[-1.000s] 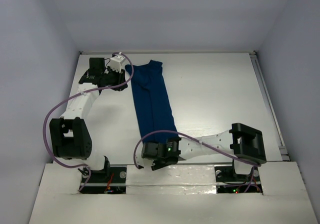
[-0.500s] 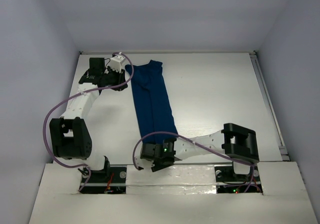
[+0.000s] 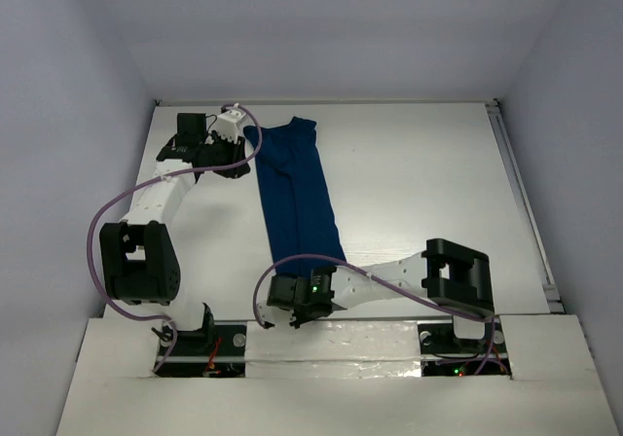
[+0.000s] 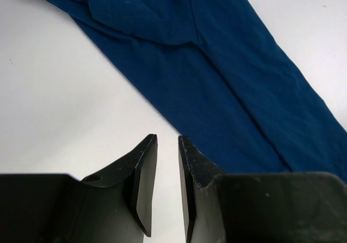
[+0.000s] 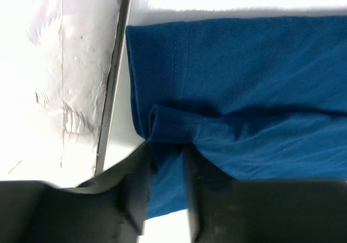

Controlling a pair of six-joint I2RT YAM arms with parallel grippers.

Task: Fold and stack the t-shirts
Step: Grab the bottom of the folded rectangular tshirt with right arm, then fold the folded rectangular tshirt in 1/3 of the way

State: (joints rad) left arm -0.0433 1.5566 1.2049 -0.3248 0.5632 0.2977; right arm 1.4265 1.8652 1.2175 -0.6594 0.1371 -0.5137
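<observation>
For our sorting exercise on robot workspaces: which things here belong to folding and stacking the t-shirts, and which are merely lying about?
Job in hand: dark blue t-shirt, folded into a long strip; right claw, pinching its near hem; left claw, empty beside its far end.
Lying about: purple cables; white table; taped board.

Navy t-shirt (image 3: 297, 193) folded into a long strip
It lay flat on the table (image 3: 419, 183), folded lengthwise into a narrow band reaching from near the table's far edge to its near edge, left of centre, its near hem slightly bunched.
</observation>
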